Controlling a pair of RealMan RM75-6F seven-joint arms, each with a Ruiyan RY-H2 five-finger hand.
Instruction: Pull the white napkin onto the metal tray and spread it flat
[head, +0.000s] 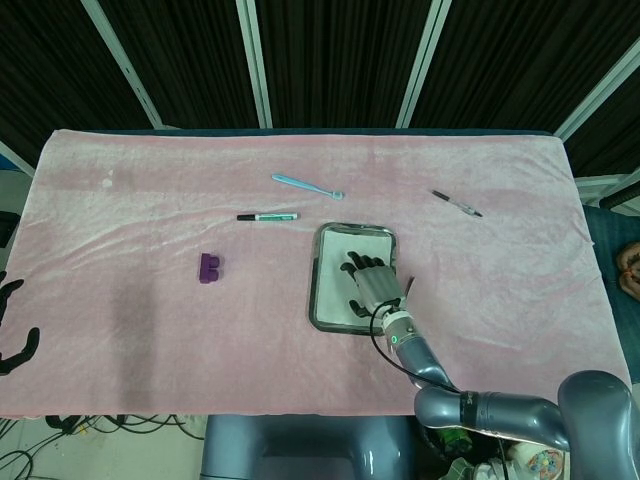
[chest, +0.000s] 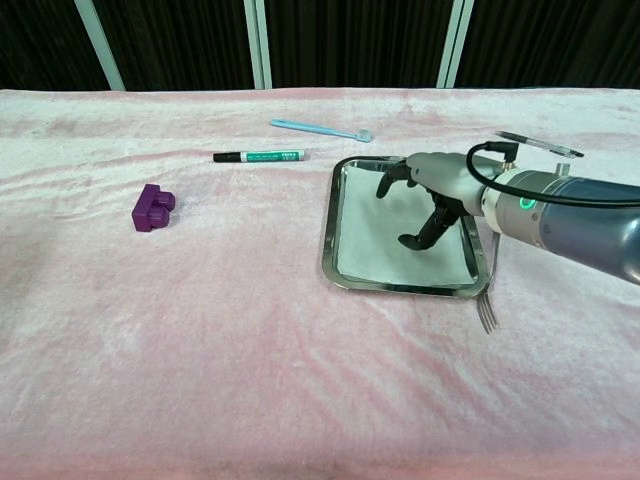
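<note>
The napkin lies flat inside the tray, near the middle of the head view, on the desk with its pink cloth. The right hand is over the right half of the tray with its fingers spread and curved downward, holding nothing; in the chest view it appears above the napkin, and whether the fingertips touch it cannot be told. The left hand shows only at the lower left edge of the head view, its dark fingers apart and empty.

Above the tray lie a marker and a light blue toothbrush. A purple block sits to the left of the tray. A pen lies at the upper right.
</note>
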